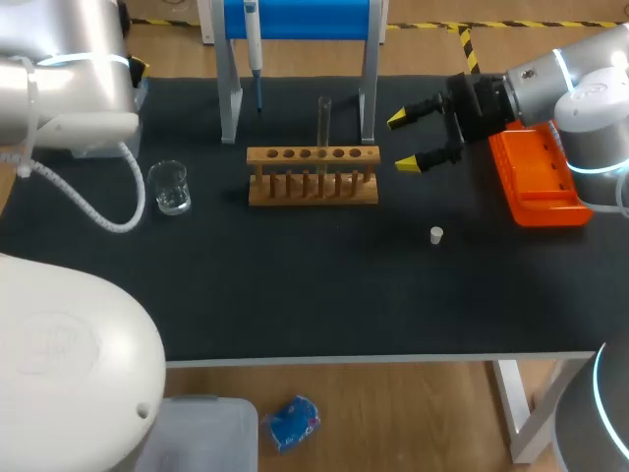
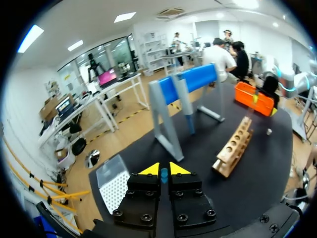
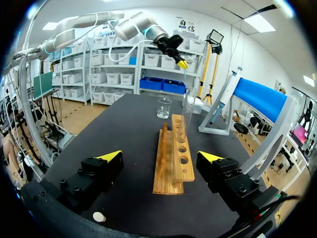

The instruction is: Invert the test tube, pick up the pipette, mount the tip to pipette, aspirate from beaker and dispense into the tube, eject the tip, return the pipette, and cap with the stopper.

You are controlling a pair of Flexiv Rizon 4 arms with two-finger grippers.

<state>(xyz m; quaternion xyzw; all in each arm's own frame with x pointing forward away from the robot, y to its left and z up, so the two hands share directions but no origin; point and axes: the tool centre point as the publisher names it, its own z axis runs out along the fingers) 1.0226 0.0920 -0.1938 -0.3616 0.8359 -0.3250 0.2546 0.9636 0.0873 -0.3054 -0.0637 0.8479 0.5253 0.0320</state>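
A clear test tube (image 1: 323, 120) (image 3: 187, 106) stands upright in the wooden rack (image 1: 313, 175) (image 3: 173, 158) (image 2: 235, 146). The pipette (image 1: 254, 49) (image 3: 229, 91) hangs on the blue stand (image 1: 300, 20). A glass beaker (image 1: 170, 187) (image 3: 164, 107) sits left of the rack. The white stopper (image 1: 436, 234) (image 3: 99, 216) lies on the mat, front right of the rack. My right gripper (image 1: 418, 141) (image 3: 161, 156) hangs open just right of the rack's end, holding nothing. My left gripper (image 2: 164, 168) is shut, high over the table's far left corner; a small blue speck shows between its tips.
An orange tray lies at the right, beneath my right arm. A clear box with a perforated white insert (image 2: 114, 183) sits under my left gripper near the table's left edge. Black mat (image 1: 295, 285) lies bare in front of the rack.
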